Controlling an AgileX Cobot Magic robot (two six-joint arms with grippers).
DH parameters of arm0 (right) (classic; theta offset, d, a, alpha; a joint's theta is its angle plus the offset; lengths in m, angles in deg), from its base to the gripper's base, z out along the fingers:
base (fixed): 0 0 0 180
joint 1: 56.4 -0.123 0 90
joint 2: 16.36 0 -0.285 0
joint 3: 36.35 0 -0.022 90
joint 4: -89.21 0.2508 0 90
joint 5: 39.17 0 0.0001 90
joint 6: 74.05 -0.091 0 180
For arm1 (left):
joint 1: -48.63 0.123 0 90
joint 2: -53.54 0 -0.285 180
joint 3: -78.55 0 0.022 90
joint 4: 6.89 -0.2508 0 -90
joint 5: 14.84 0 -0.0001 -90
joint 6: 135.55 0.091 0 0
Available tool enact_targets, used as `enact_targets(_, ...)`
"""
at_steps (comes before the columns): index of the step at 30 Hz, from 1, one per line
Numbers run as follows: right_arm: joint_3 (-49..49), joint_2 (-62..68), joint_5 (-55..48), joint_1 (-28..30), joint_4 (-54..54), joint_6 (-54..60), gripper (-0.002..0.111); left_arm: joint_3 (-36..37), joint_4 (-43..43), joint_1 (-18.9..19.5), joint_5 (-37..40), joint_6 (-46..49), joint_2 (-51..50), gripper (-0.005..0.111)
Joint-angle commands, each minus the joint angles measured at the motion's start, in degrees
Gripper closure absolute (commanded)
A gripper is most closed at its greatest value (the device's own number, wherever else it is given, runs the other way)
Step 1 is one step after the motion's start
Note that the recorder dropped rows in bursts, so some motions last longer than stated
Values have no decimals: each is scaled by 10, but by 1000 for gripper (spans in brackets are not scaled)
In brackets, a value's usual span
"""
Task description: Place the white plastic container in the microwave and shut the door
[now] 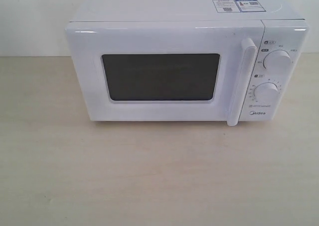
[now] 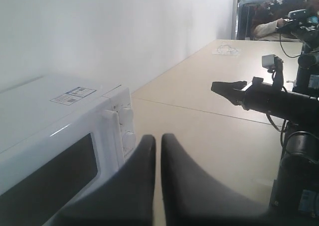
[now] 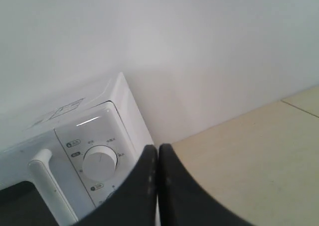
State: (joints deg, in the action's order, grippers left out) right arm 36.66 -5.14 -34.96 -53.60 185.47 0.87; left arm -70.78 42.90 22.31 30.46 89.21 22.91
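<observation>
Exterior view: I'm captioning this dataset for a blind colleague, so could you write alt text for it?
A white microwave sits on a pale wooden table, its door shut. The door has a dark window and a vertical bar handle; two round dials sit on the right panel.

A pale wood-grain table (image 1: 159, 186) is extending back to a plain white wall (image 1: 30, 22). A small clear crumpled item (image 2: 227, 50) is lying far along it; identity undeterminable.
</observation>
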Motion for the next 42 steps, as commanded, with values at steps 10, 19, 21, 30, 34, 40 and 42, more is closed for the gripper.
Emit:
enact_targets(10, 32, -34, -16, 7, -6, -80, 108, 2, 2, -3, -3, -2, 2, 102)
enact_targets(19, -25, -34, -61, 7, -44, -90, 108, 2, 2, -3, -3, -2, 2, 102)
enact_targets(21, -25, -34, -78, 7, -189, -156, 108, 2, 2, -3, -3, -2, 2, 102)
enact_targets(30, -25, -34, -168, 7, -895, -755, 108, 2, 2, -3, -3, -2, 2, 102)
enact_targets(34, -23, -34, -205, 7, -974, -842, 108, 2, 2, -3, -3, -2, 2, 102)
enact_targets(40, 25, -34, -192, 7, -975, -841, 108, 2, 2, -3, -3, -2, 2, 102)
enact_targets(42, 35, -34, -185, 7, -968, -841, 108, 2, 2, -3, -3, -2, 2, 102)
